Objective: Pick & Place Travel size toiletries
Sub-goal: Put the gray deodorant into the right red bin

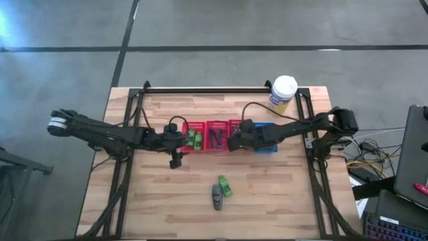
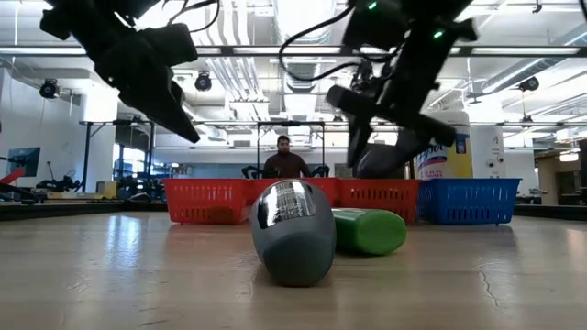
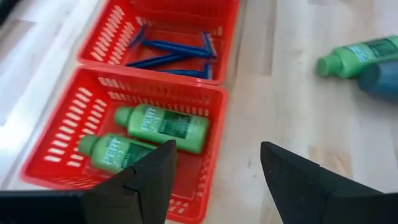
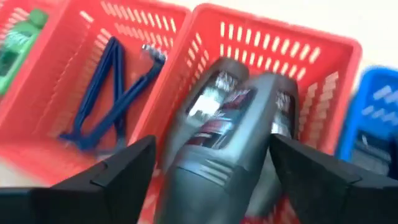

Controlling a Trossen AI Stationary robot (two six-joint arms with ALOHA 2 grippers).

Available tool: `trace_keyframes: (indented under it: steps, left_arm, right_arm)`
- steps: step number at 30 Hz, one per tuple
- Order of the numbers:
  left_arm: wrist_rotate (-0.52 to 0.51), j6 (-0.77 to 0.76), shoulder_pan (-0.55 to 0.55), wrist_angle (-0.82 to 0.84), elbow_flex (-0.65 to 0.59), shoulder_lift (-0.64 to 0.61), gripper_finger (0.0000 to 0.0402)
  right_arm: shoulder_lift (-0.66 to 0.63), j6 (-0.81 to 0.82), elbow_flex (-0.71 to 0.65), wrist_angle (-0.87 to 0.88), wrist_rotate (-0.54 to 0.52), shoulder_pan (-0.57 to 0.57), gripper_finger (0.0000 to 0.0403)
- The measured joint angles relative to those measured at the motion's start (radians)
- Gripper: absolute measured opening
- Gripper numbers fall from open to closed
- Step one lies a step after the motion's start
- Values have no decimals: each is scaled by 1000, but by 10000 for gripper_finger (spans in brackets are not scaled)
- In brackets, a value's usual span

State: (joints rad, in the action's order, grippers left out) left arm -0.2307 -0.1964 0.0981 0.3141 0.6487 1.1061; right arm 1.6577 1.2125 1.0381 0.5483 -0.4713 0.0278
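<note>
My right gripper (image 4: 211,155) hovers over the rightmost red basket (image 4: 281,38), opening around a dark grey tube (image 4: 230,134). My left gripper (image 3: 217,168) is open and empty, above the table just near of the leftmost red basket (image 3: 56,165). That basket holds two green bottles (image 3: 163,127) lying on their sides. The middle red basket (image 3: 225,18) holds several thin dark T-shaped sticks (image 3: 174,53). A second grey tube (image 1: 217,197) and a green bottle (image 1: 225,186) lie side by side on the bare table nearer the front edge. My right gripper has the grey tube's body (image 4: 186,124) between its two fingers (image 4: 127,171), coming from above and slanting down. The fingers lie across the tube. It is partly in the basket, with its end below the fingers (image 2: 381,163).
A blue basket (image 1: 266,139) stands right of the three red ones. A tall white-lidded yellow canister (image 1: 283,92) stands near the far right corner. A person (image 2: 285,158) sits in the room beyond the table. Bare wood lies around the two loose items.
</note>
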Motion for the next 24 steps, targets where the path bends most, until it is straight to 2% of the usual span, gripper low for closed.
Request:
trace_keyframes:
  steps: [4,8,12,15,18,24]
  left_arm:
    - [56,29,0,-2,-5,0,236]
    - [115,37,0,4,-30,0,236]
    - [130,67,1,-7,-71,-15,236]
    - [151,108,1,-42,-103,-39,236]
    - [204,168,0,-88,-126,-56,236]
    - [255,285,0,-113,-158,-72,236]
  right_arm:
    - [79,-16,85,40,2,-22,339]
    - [89,-42,215,225,-5,7,364]
    - [73,7,329,443,-23,86,368]
    - [66,81,385,411,72,157,368]
    - [114,207,418,318,193,240,368]
    - [293,468,551,310,207,400,368]
